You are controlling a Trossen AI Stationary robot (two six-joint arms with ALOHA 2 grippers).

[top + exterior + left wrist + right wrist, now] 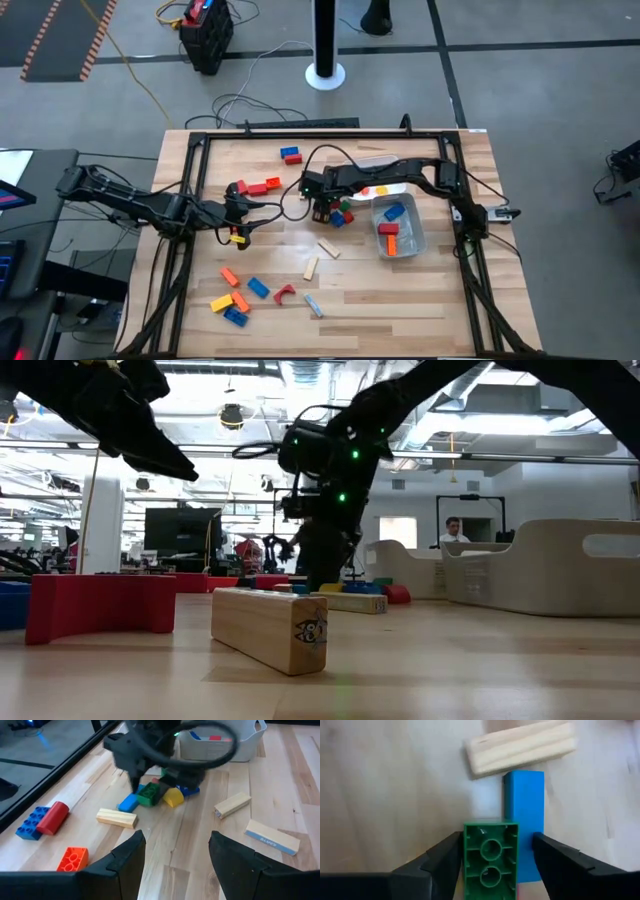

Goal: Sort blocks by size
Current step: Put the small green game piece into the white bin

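- From above, the right gripper sits mid-table over a cluster of blocks beside the clear tub; the left gripper is near.
- Right wrist: a green block stands between the spread fingers, whether gripped I can't tell.
- Left wrist: its fingers are spread, empty.

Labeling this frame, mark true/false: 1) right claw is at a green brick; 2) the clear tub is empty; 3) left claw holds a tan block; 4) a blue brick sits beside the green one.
1) True: the right claw has its fingers either side of the green brick.
2) False: the clear tub holds red, orange and blue bricks.
3) False: the left claw is open and empty.
4) True: the blue brick lies alongside the green brick.
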